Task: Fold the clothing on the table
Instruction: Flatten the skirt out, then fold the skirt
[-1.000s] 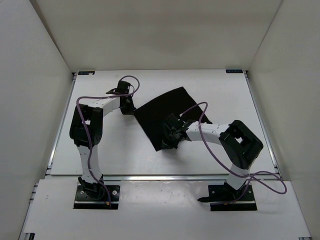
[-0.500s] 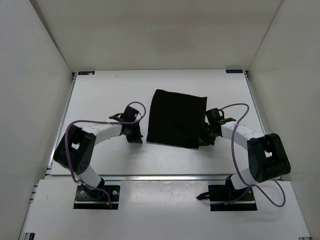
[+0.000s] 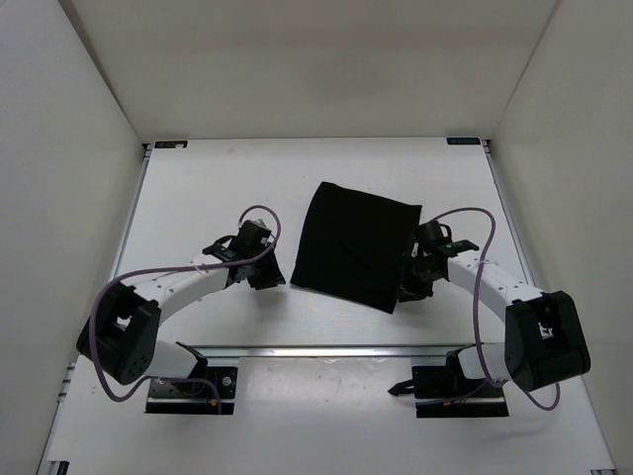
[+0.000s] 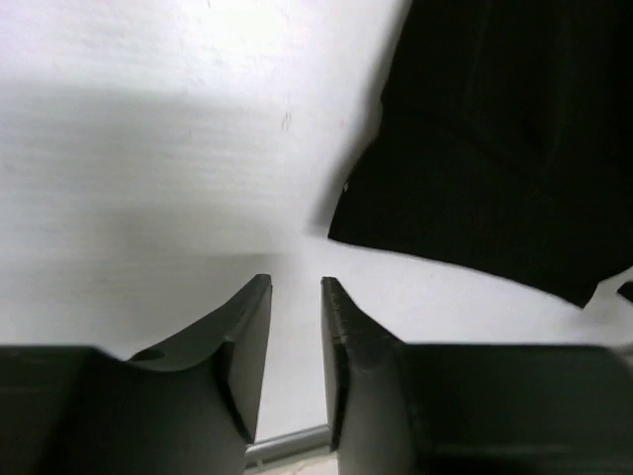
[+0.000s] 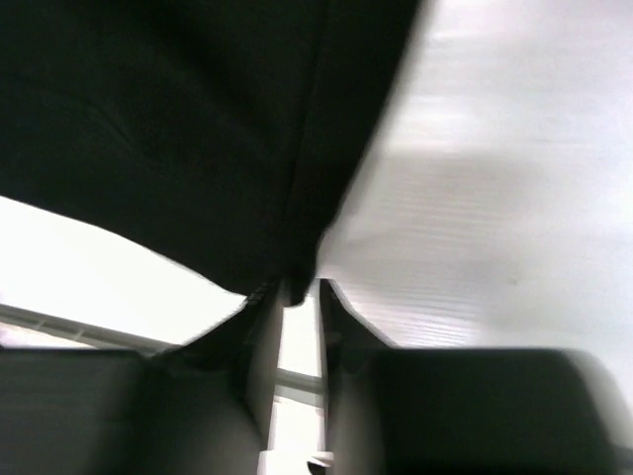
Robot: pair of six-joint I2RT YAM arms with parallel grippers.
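Note that the clothing (image 3: 358, 244) has skewed clockwise at mid-desk (image 3: 198, 198). It is nearly square, with no clear long axis. Your left gripper (image 4: 295, 284) is narrowly parted and empty. Your right gripper (image 5: 297, 289) is narrow at the near-right corner, grip uncertain.

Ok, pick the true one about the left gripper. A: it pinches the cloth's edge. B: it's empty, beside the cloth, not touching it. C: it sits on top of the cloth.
B: in the left wrist view the left gripper has nothing between its parted fingers, only bare table under it, and the cloth lies ahead of the tips with a gap.
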